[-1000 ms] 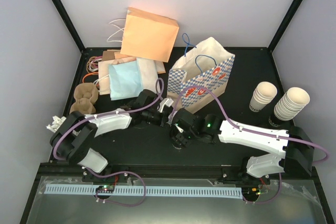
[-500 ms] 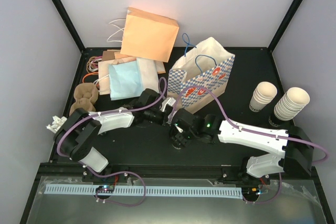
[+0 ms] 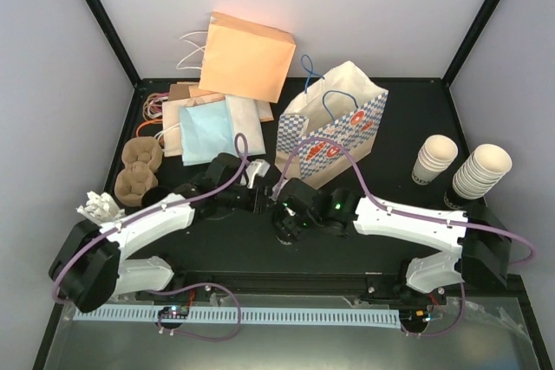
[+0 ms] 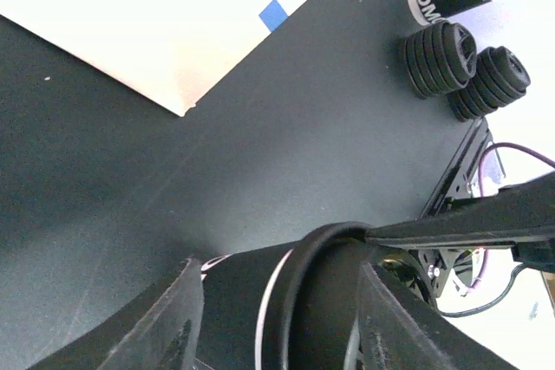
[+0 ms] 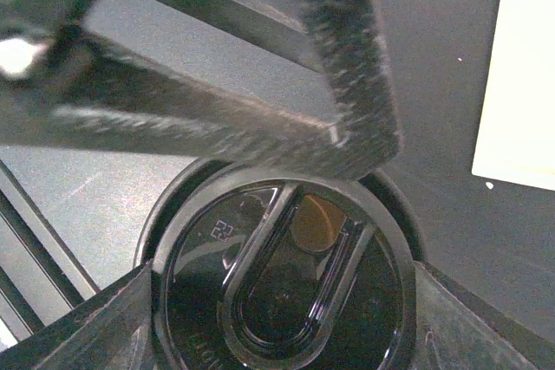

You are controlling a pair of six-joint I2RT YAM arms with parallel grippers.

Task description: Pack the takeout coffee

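Right wrist cam shows the takeout coffee (image 5: 282, 301), black lid on, wedged snug between the right gripper (image 3: 288, 224) fingers, so I'd call that a grasp. The left gripper (image 4: 277, 270) hangs right by the lid's far edge, and I can't tell if it's clamped or loose. Looks like the lidding bit is wrapping up, so next the left should clear off and the right should carry the cup upright into the checked bag (image 3: 334, 132) just behind.

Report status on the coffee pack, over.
Right tool clamped on lidded cup. Left tool straddles same cup, grip unclear. Cup outside checked bag. Both tools crowded at the cup.
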